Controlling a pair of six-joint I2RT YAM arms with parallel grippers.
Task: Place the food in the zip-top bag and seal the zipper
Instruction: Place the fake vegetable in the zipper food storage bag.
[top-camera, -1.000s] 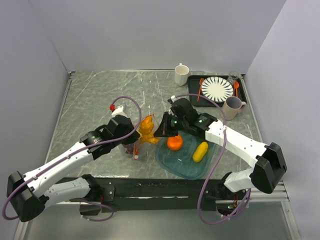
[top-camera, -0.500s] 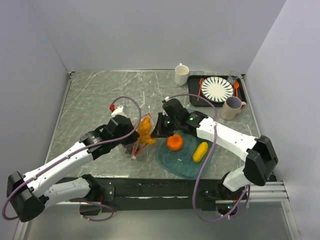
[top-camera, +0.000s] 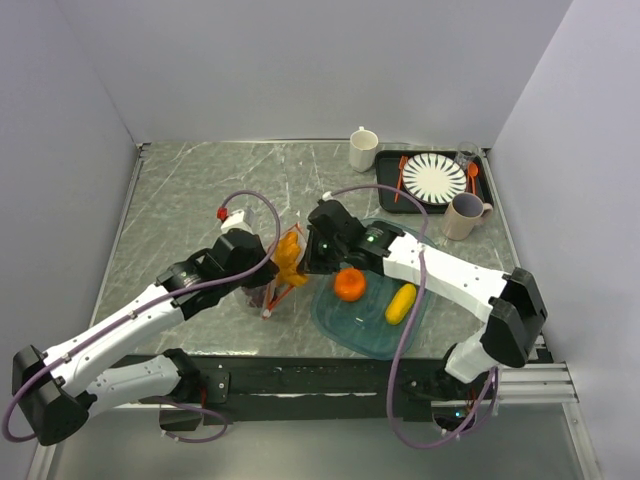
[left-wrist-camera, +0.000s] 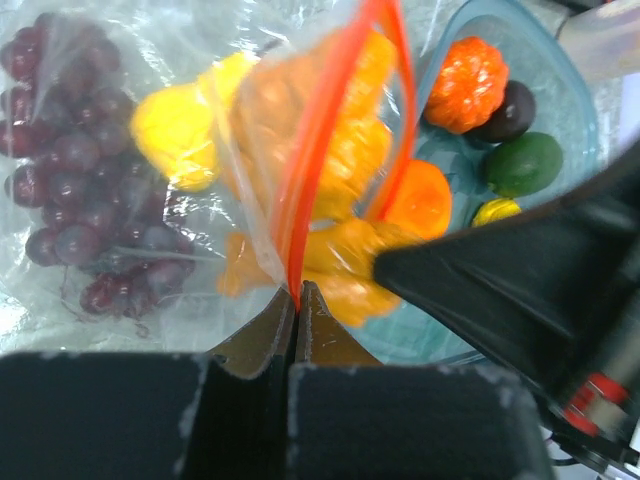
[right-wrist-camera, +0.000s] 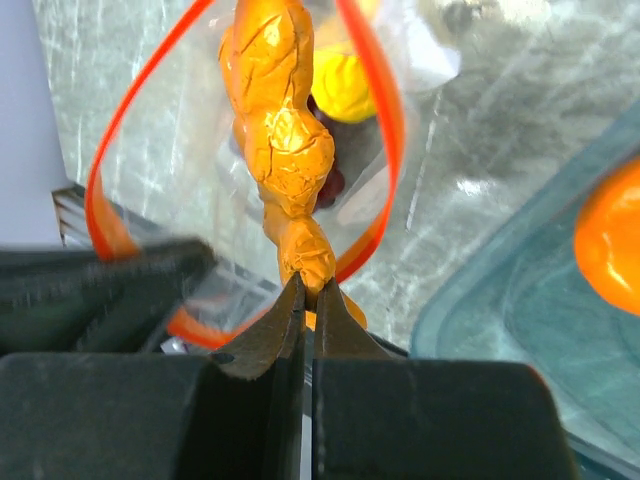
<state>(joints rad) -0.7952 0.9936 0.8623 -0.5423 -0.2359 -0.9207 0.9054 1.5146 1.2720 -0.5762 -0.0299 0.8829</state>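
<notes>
Left tool (left-wrist-camera: 297, 302): was clamped on the orange-red zipper strip (left-wrist-camera: 322, 150) of the clear plastic zip-top bag (left-wrist-camera: 200, 40).
Right tool (right-wrist-camera: 306, 292): gripped knobbly orange toy food (right-wrist-camera: 285, 130) inside the bag's open mouth.
Edges: translucent teal tray (top-camera: 345, 325) lay just right of the bag.

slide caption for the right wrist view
Right gripper pinches a lumpy orange toy food piece at the clear plastic bag's open mouth

Left pincer (left-wrist-camera: 297, 300) clamped on zipper (left-wrist-camera: 298, 250) — grapes (left-wrist-camera: 70, 180) inside bag (left-wrist-camera: 150, 40), tray (left-wrist-camera: 560, 70) at right.
</notes>
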